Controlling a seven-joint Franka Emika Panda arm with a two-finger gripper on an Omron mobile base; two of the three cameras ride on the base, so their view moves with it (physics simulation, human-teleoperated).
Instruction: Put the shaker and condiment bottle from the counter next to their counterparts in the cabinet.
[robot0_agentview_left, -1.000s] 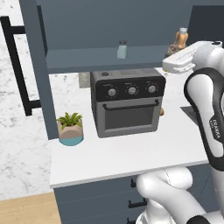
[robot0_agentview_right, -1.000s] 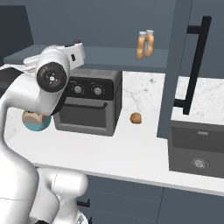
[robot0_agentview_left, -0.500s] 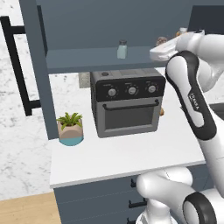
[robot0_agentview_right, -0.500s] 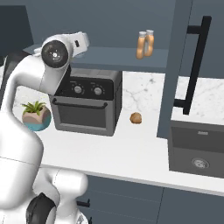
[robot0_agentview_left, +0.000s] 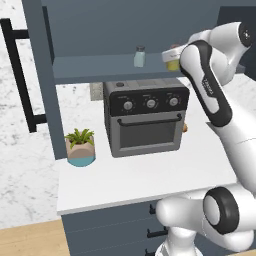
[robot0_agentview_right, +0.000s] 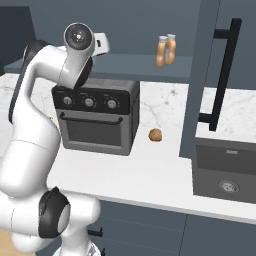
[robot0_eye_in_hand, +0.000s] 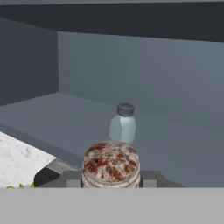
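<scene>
Held shaker (robot0_eye_in_hand: 111, 164) before shelf's shaker (robot0_eye_in_hand: 123, 124)

— Where's your shaker (robot0_agentview_left: 173, 59)?
— Upright at the cabinet (robot0_agentview_left: 90, 70) shelf's front edge, yellow-green, speckled cap (robot0_eye_in_hand: 111, 160).
— Your counterparts?
— Grey-blue shaker (robot0_eye_in_hand: 123, 124) stands further in; two orange bottles (robot0_agentview_right: 165, 50) touch, well apart from it.
</scene>
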